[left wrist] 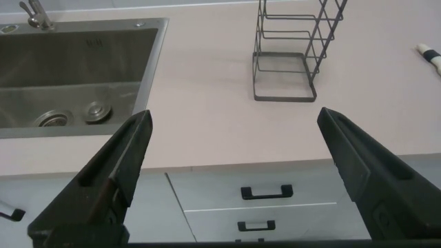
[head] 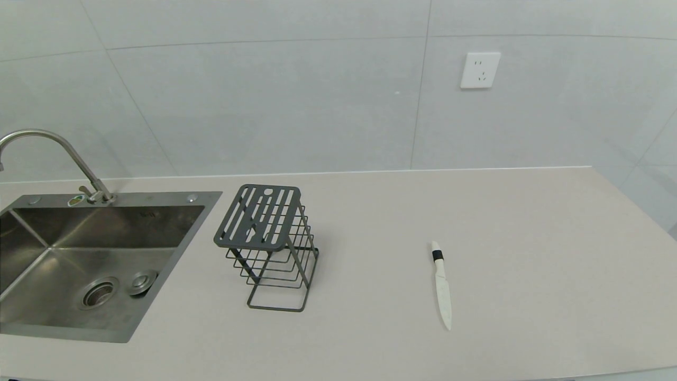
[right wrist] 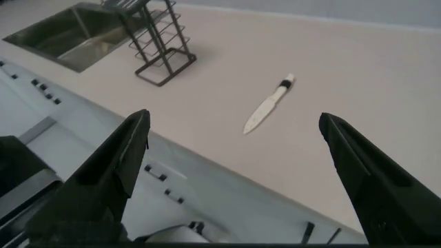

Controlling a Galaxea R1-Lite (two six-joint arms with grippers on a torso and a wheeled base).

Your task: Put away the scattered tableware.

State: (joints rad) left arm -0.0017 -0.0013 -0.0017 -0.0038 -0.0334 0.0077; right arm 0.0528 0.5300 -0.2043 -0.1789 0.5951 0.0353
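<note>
A white knife [head: 441,284] with a black band near its handle end lies flat on the beige counter [head: 476,222], right of centre. It shows too in the right wrist view as the knife [right wrist: 269,105], and its handle tip [left wrist: 428,55] peeks in at the left wrist view's edge. A dark wire knife rack [head: 269,241] with a slotted top stands left of it, near the sink; its base [left wrist: 284,76] is seen by the left wrist, and the rack [right wrist: 156,43] by the right. My left gripper [left wrist: 234,172] and right gripper [right wrist: 234,176] are both open, held out in front of the counter's edge, away from the knife.
A steel sink [head: 79,264] with a curved faucet [head: 53,153] takes up the counter's left end. A wall socket [head: 479,69] sits on the tiled wall behind. Drawers with black handles [left wrist: 267,191] lie below the counter front.
</note>
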